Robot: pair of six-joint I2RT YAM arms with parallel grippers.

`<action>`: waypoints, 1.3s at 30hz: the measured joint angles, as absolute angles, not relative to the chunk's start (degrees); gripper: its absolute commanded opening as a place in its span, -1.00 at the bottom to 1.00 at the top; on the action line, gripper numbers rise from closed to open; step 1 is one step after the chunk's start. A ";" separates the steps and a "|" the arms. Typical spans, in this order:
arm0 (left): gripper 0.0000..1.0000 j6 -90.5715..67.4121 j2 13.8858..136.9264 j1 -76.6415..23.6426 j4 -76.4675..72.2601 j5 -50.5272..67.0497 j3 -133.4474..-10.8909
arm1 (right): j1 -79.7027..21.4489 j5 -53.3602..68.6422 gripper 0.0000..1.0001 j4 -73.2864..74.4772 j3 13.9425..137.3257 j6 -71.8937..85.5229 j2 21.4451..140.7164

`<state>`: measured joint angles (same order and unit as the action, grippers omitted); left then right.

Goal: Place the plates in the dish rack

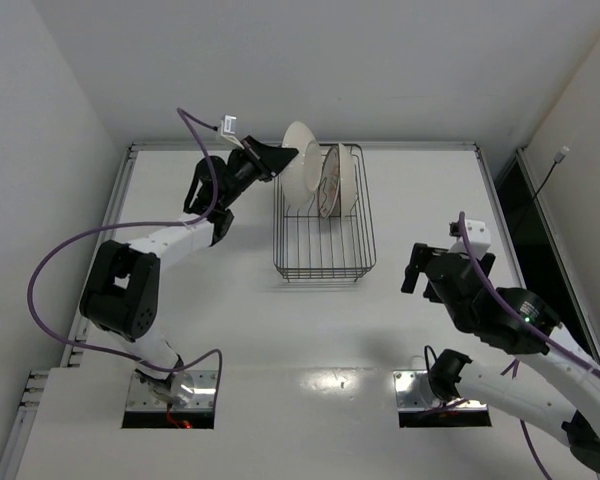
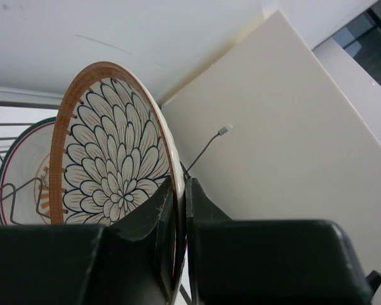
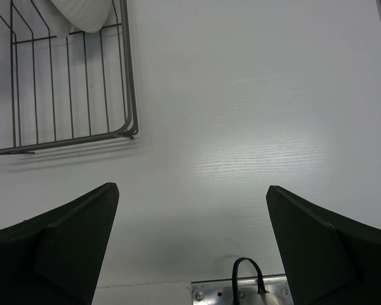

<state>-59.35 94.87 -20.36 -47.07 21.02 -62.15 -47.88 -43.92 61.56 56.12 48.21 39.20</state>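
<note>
Now, at lower right your right gripper (image 3: 190, 189) hangs wide open, empty. At upper centre the left gripper (image 2: 180, 213) pinches the petal plate (image 2: 114, 152) by its rim (upright, at the top-left corner of the dish rack (image 1: 325, 255)). Lower it straight into a free slot, clear of the two racked plates (image 1: 330, 185).

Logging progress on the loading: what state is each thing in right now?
Dish rack: loaded at its far end only.
Racked plates: standing on edge between the prongs.
Petal plate: held on edge at the rack's far left corner; whether it is seated cannot be told.
Left gripper: shut on the petal plate's rim.
Right gripper: open, holding nothing.
</note>
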 measured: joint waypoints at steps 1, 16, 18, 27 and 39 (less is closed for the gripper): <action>-1.00 -59.42 94.87 -20.60 -47.33 20.08 -61.87 | -47.88 -43.88 1.00 61.41 55.77 48.18 39.22; -1.00 -60.60 99.55 -24.18 -47.86 11.92 -61.21 | -47.88 -43.03 1.00 59.57 54.81 47.97 39.99; -1.00 -60.55 99.55 -24.58 -47.42 10.87 -61.21 | -47.88 -43.03 1.00 59.57 54.78 47.97 39.99; -1.00 -60.77 100.42 -25.23 -47.16 7.64 -61.21 | -47.88 -42.78 1.00 58.94 54.59 47.90 39.99; -1.00 -61.52 105.27 -26.33 -45.87 5.26 -61.32 | -47.88 -41.91 1.00 58.87 54.33 47.55 39.99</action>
<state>-61.52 105.27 -26.33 -45.87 5.26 -61.32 -47.88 -41.91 58.87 54.33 47.55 39.99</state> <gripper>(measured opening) 0.052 1.001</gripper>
